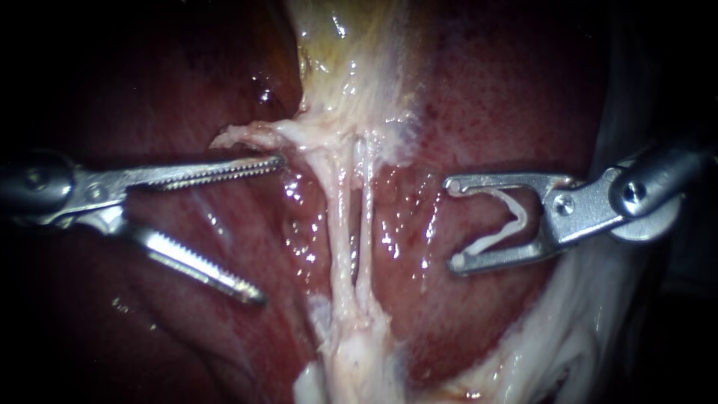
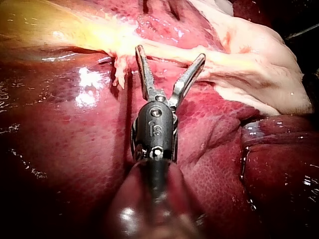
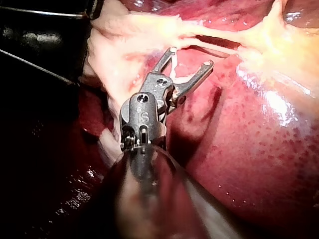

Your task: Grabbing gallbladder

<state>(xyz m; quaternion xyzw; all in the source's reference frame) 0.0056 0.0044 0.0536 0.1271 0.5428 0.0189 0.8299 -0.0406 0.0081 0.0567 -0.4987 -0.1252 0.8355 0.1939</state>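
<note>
The pale yellow gallbladder (image 1: 344, 52) lies at the top centre between dark red liver lobes (image 1: 508, 90). Two thin pale tubes (image 1: 338, 224) run side by side down from it. My left instrument (image 1: 269, 228) holds its toothed jaws wide open left of the tubes, the upper jaw's tip near a pale tissue flap (image 1: 239, 137), gripping nothing. My right instrument (image 1: 450, 223) stands right of the tubes, its jaws set apart around a white clip (image 1: 512, 221) that touches both. In the left wrist view the open jaws (image 2: 170, 52) point at the pale tubes.
Whitish fatty tissue (image 1: 591, 314) spreads along the lower right and below the tubes (image 1: 351, 352). In the right wrist view the clip-bearing jaws (image 3: 190, 57) sit just short of the tubes (image 3: 214, 42), with liver (image 3: 259, 149) beside them and dark space on the other side.
</note>
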